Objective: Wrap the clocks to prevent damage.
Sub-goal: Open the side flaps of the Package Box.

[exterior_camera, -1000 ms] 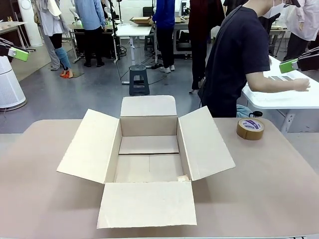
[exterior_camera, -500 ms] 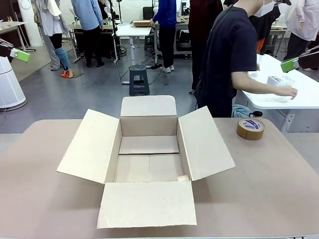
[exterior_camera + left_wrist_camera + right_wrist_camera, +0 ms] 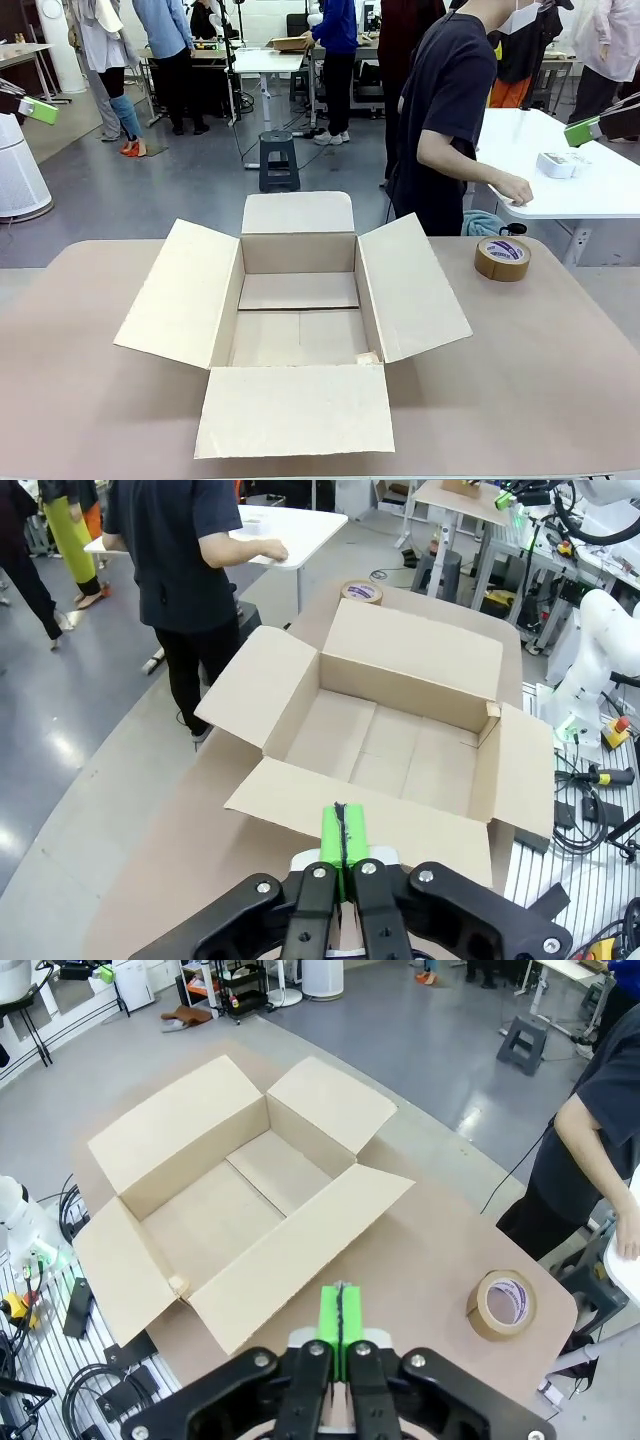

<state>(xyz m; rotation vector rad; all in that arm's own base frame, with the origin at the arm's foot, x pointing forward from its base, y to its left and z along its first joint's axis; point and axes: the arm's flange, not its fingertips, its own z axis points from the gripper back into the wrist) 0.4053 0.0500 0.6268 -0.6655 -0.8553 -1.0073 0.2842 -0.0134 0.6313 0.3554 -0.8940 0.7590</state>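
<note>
**Both pincers clenched and idle; box open, clocks yet to arrive**

The left pincer [image 3: 38,110] hangs high at the upper left of the front frame and the right pincer [image 3: 582,131] high at the upper right. Both are well clear of the table [image 3: 540,370]. In each wrist view the green pads [image 3: 330,835] are pressed flat together with nothing between them, so both pincers are clenched on air.

The cardboard box [image 3: 298,253] sits mid-frame with all four flaps spread and its floor bare. A tape roll [image 3: 502,258] lies flat to its right, near the table's far edge.

The person stands in the upper right of the frame, turned to a white side table [image 3: 600,195] with one hand [image 3: 517,192] on its edge. A small white object [image 3: 556,164] rests near that hand. It may be a clock or its packing, but it is too small to tell.

The step in hand looks like waiting for a clock and wrapping material to be brought over. To do it well:

- Let the jaws spread before reaching, since closed pads can take nothing.
- Keep both arms high and outside the flaps while the person leans in.
- When a clock comes, grip its rim or body, not the face or hands.
- Cover the clock fully before lowering it into the box.
- Set it flat on the box floor, away from the walls.
</note>
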